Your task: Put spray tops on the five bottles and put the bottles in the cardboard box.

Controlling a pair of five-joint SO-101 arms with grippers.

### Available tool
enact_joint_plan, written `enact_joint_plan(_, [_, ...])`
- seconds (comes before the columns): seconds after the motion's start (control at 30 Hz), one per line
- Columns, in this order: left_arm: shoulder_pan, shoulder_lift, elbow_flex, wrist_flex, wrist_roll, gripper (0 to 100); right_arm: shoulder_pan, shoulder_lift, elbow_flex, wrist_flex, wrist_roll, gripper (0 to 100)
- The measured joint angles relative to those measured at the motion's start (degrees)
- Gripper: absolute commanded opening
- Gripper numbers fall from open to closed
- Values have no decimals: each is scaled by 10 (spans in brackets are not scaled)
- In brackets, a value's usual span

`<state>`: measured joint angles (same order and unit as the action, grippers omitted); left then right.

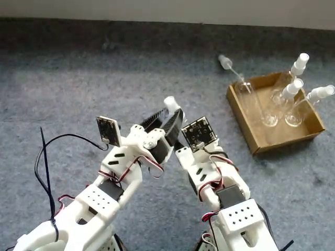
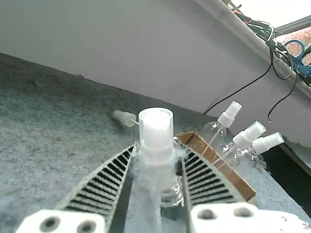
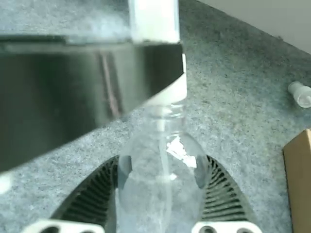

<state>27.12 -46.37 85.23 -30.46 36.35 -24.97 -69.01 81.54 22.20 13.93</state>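
A white spray top (image 2: 156, 141) is pinched in my left gripper (image 2: 156, 154), which is shut on it. It sits on the neck of a clear bottle (image 3: 163, 179). My right gripper (image 3: 163, 170) is shut on that bottle's round body. In the high view both grippers meet mid-carpet, with the spray top (image 1: 170, 102) at their tips. In the right wrist view the left gripper's black finger (image 3: 73, 102) crosses above the bottle. The cardboard box (image 1: 246, 120) at the right holds three bottles with spray tops (image 1: 292, 89) and a clear bottle (image 1: 246, 87) without one.
A loose spray top (image 1: 226, 63) with its tube lies on the grey carpet just behind the box's left corner. A wall runs along the far edge. Cables trail by the left arm's base (image 1: 44, 157).
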Motion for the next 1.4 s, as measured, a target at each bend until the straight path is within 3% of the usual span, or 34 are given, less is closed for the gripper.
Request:
enact_joint_plan(0.3, [22, -138, 62, 6, -52, 5, 0, 0, 0, 0, 0, 84])
enact_joint_plan(0.53, [27, -243, 52, 159, -53, 5, -11, 1, 0, 1, 0, 84])
enact_joint_plan(0.8, [29, -252, 18, 270, -51, 5, -25, 0, 0, 1, 63, 84])
enact_joint_plan(1.2, [19, -252, 7, 282, -52, 5, -27, 0, -1, 1, 69, 84])
enact_joint_plan(1.4, [16, -252, -9, 348, -52, 5, -32, 0, -1, 1, 69, 84])
